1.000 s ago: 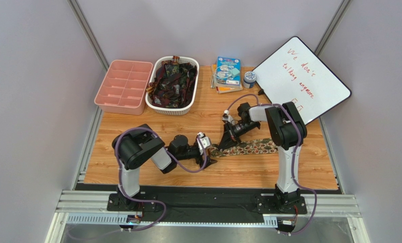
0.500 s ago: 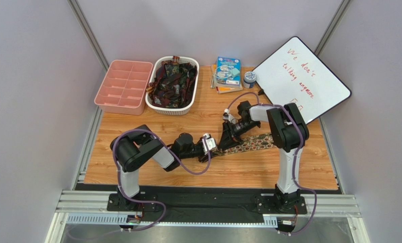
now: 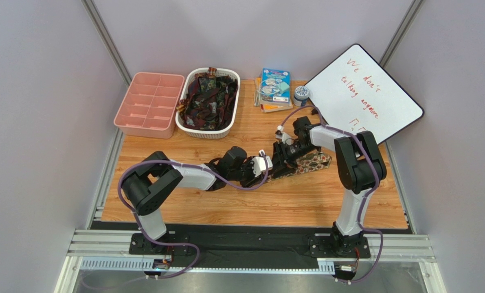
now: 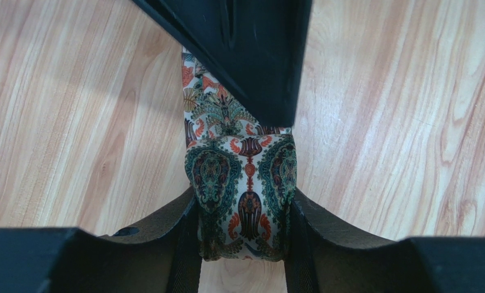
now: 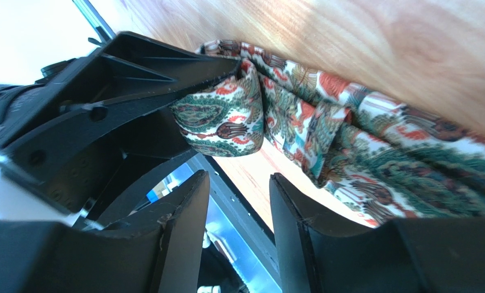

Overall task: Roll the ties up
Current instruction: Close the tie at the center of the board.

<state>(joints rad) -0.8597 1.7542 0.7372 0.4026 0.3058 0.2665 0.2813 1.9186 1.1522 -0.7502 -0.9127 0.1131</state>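
Observation:
A paisley tie (image 4: 243, 177) in teal, orange and cream lies partly rolled on the wooden table; in the top view it is a short bunched strip (image 3: 311, 163). My left gripper (image 4: 243, 204) is shut on the rolled end, one finger pressed against each side of the roll. My right gripper (image 5: 240, 180) stands open just past that roll, with nothing between its fingers. Its black finger (image 4: 257, 55) lies over the flat part of the tie. In the top view the two grippers (image 3: 269, 165) (image 3: 285, 157) meet at the tie's left end. Loose folds of the tie (image 5: 373, 146) trail off to the right.
A white basket (image 3: 189, 129) at the back holds several dark ties (image 3: 207, 101). A pink divided tray (image 3: 148, 104) sits to its left. Books (image 3: 274, 89), a tape roll (image 3: 300, 94) and a tilted whiteboard (image 3: 364, 94) stand at the back right.
My left gripper has closed on the tie's rolled end. The right gripper has opened and let go. The tie is now bunched shorter.

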